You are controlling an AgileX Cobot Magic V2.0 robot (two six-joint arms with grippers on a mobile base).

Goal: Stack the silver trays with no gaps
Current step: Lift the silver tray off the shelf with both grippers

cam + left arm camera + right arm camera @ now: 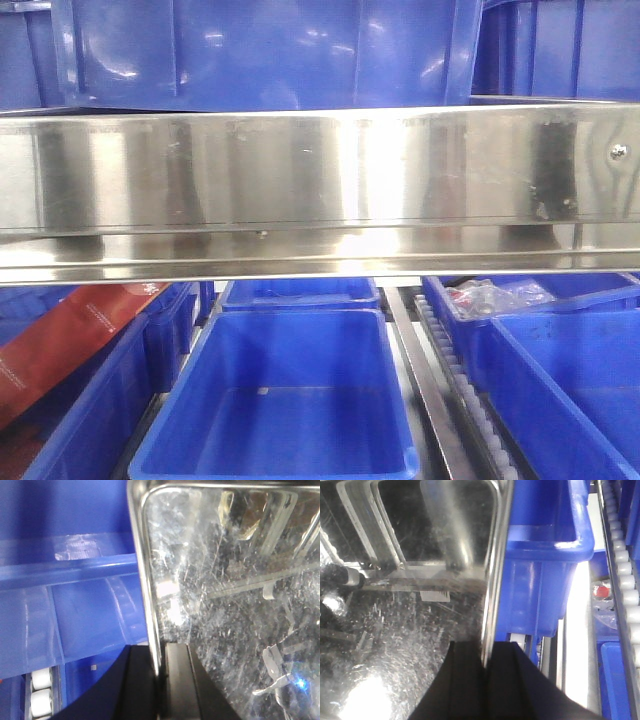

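A silver tray (230, 605) with a scratched, shiny floor fills the right side of the left wrist view. My left gripper (159, 652) is shut on its left rim, one black finger (137, 680) outside and the other inside the wall. The right wrist view shows a silver tray (410, 620) spread over the left of the frame. My right gripper (487, 647) is shut on its right rim, pinching the thin edge between both black fingers. In the front view neither trays nor grippers show.
A broad steel rail (320, 180) with a screw head crosses the front view. Below it stand deep blue bins (280, 400), one with a red packet (70, 345). Blue bins (545, 570) and roller tracks (625, 580) lie beside the tray.
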